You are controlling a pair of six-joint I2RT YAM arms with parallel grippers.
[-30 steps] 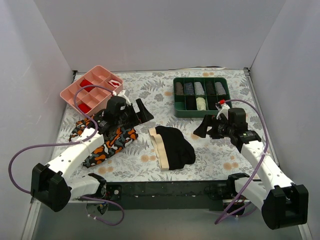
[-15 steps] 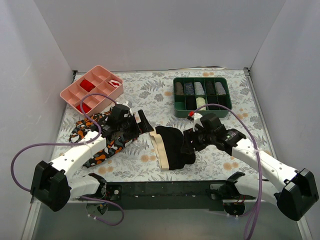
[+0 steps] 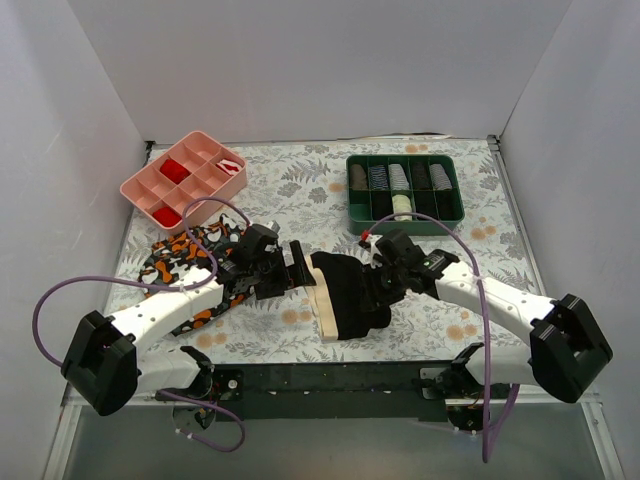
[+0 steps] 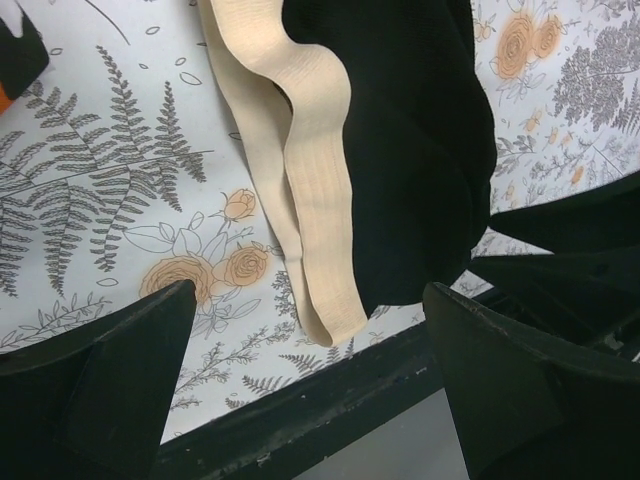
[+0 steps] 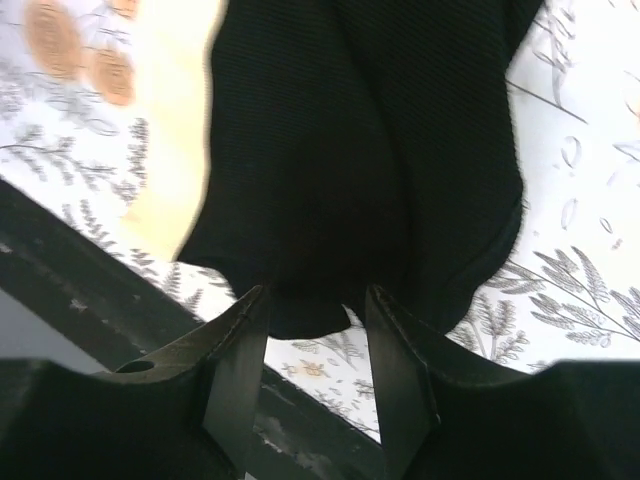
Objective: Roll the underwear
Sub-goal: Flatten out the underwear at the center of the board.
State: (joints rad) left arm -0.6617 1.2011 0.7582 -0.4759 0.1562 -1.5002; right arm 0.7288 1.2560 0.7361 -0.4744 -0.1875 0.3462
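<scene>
The underwear (image 3: 345, 298) lies flat on the floral table near the front edge: black fabric with a cream-beige waistband (image 3: 322, 302) along its left side. It fills the left wrist view (image 4: 400, 150) and the right wrist view (image 5: 370, 150). My left gripper (image 3: 296, 268) is open just left of the waistband, its fingers wide apart above the table. My right gripper (image 3: 374, 285) is partly open over the black fabric's right side, its jaws standing either side of the fabric's near hem (image 5: 310, 310).
An orange, black and white patterned cloth (image 3: 200, 275) lies under my left arm. A pink compartment tray (image 3: 140, 185) stands at the back left, a green tray (image 3: 452, 215) of rolled items at the back right. The black front rail (image 3: 330, 378) runs close to the underwear.
Both grippers have closed in on the underwear: the left moved right and down to the waistband, the right swept left from the table's right side onto the black fabric.
</scene>
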